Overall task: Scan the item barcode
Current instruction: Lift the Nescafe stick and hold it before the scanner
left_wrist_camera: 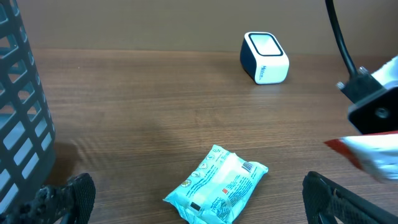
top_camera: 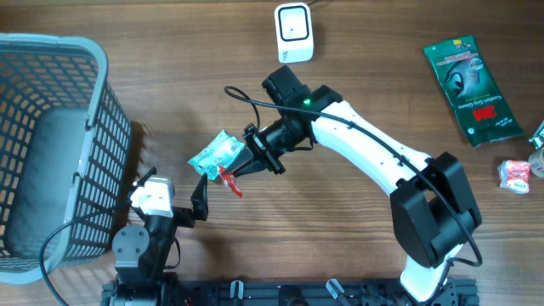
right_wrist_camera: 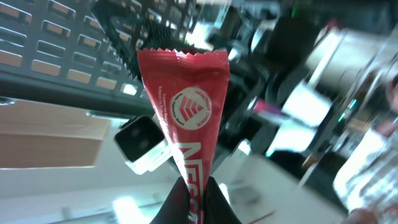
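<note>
Wooden tabletop lies open between the scanner and the right gripper, clenched on a red sachet beside a teal packet. The left gripper gapes near the basket. The sachet's lower end is hidden.

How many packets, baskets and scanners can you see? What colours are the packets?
Packets: 4, namely blue packet, red packet, green packet, pink-and-white packet
Baskets: 1, the basket
Scanners: 1, the scanner
Total: 6

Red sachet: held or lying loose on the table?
Held. The right gripper is shut on the red sachet, one end pinched between its jaws.
</note>
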Controlling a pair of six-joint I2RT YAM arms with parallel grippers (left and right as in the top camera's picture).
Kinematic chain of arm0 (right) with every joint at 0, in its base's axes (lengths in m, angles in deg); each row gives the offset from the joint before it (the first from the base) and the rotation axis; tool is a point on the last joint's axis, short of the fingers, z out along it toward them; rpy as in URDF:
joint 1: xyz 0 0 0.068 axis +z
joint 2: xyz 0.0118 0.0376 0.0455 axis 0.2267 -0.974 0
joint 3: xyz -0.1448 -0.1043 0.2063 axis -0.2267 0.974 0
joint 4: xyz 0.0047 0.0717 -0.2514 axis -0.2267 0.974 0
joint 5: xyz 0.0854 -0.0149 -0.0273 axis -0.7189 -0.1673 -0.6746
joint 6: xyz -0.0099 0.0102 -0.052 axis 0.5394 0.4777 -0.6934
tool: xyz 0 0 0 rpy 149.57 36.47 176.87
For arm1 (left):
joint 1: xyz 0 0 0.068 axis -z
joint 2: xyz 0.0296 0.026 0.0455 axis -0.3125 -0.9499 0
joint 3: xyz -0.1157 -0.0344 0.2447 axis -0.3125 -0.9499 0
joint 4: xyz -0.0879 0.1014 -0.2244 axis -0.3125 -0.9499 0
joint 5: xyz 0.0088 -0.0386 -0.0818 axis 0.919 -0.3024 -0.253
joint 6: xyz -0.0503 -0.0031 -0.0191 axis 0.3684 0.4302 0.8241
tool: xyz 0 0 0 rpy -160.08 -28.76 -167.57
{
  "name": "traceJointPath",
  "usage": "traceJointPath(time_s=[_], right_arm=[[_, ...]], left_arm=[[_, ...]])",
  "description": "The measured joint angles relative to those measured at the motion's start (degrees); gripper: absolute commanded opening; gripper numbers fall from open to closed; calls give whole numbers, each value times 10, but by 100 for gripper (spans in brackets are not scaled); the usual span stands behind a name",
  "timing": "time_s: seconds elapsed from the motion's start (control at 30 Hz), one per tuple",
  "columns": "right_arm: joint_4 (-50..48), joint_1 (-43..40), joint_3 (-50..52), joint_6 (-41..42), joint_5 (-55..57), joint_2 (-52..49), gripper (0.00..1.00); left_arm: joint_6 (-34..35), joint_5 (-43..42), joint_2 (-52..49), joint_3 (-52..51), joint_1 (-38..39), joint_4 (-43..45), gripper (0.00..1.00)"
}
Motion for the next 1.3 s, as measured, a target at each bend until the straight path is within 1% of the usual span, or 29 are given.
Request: traceJointPath(time_s=[0.07,0.13,0.3,0.5,0.7,0.9,0.97,1.07,1.13,1.2,1.3], right_arm=[[-2,-14,0,39,-23,0,4],[-25,-41,0,63,-26,0,4],[-41,-90,15,84,-21,0,4],[-57,-91,74,94,-35,0,4],[-89,-91,77,91,-90,0,4],[-91,-91,77,91,-97,0,4],[-121,-91,79,83,-97,0,5],[-256,-95,83,54,-97,0,4],[-321,-100,83,50,-97,-1,4],[-341,-103,83,57,-97,-1,4],[-341,-103,83,70,-97,-1,4]], left_arm=[[0,0,0,0,0,0,100],[0,0,0,0,0,0,100],[0,0,0,0,0,0,100],[0,0,0,0,0,0,100],[0,0,0,0,0,0,100],[0,0,0,0,0,0,100],[0,0,0,0,0,0,100],[0,0,0,0,0,0,100],[0,0,0,0,0,0,99],[0,0,0,0,0,0,100],[0,0,0,0,0,0,100]])
